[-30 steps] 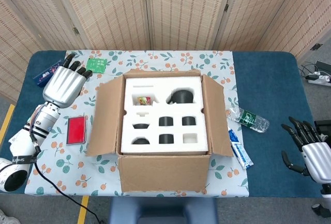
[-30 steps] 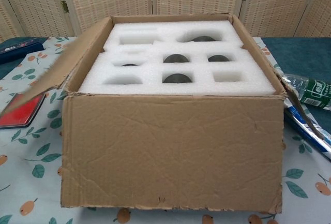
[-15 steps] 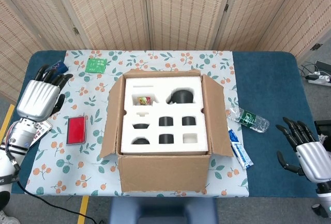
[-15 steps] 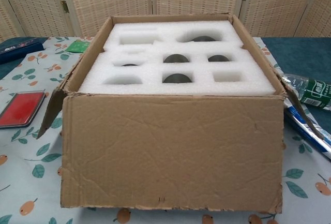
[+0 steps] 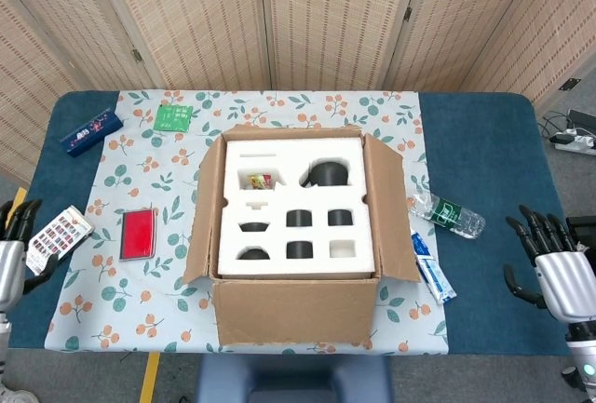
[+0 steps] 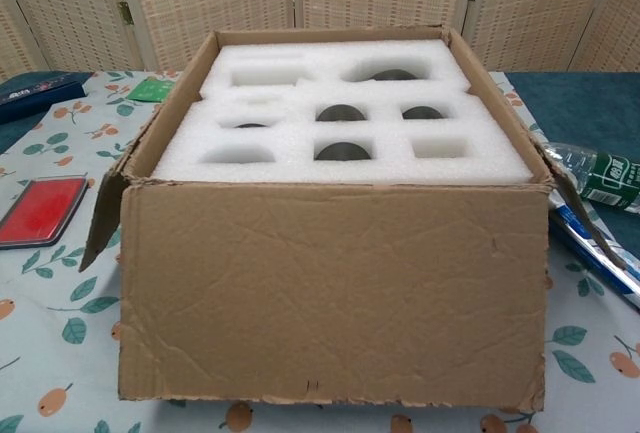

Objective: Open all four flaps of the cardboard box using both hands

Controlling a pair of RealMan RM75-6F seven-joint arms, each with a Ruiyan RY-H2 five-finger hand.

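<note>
Box (image 5: 296, 302) looks opened, left hand (image 5: 9, 256) and right hand (image 5: 551, 268) spread wide, nothing held; side flaps (image 5: 201, 226) could get nudged shut.

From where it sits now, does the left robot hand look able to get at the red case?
Probably yes: the left robot hand is open at the table's edge, and only a card packet lies beside the path to the red case.

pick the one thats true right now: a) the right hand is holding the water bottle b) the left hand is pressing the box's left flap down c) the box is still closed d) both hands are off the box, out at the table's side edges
d: the left hand and the right hand sit with fingers apart at opposite table edges, clear of the open cardboard box.
</note>
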